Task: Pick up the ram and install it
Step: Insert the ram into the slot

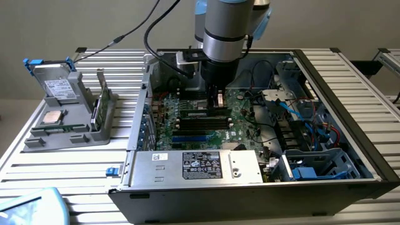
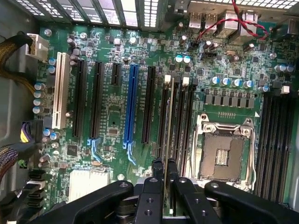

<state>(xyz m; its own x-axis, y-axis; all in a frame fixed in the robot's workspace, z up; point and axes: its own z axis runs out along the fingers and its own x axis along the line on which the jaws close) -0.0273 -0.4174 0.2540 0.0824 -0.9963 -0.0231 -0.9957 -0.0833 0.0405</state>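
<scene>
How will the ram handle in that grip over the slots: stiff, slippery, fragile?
Probably stiff: the ram runs straight from the gripper, no sag visible. It could pivot or slip, since narrow fingers pinch just a short stretch of it. Likely fragile to sideways force: it is a thin board, edge-on above the black slots.

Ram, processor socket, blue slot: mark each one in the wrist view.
ram [image 2: 170,116]: wrist view, middle of its thin edge.
processor socket [image 2: 225,151]: wrist view, centre of its contact field.
blue slot [image 2: 132,105]: wrist view, mid-length.
</scene>
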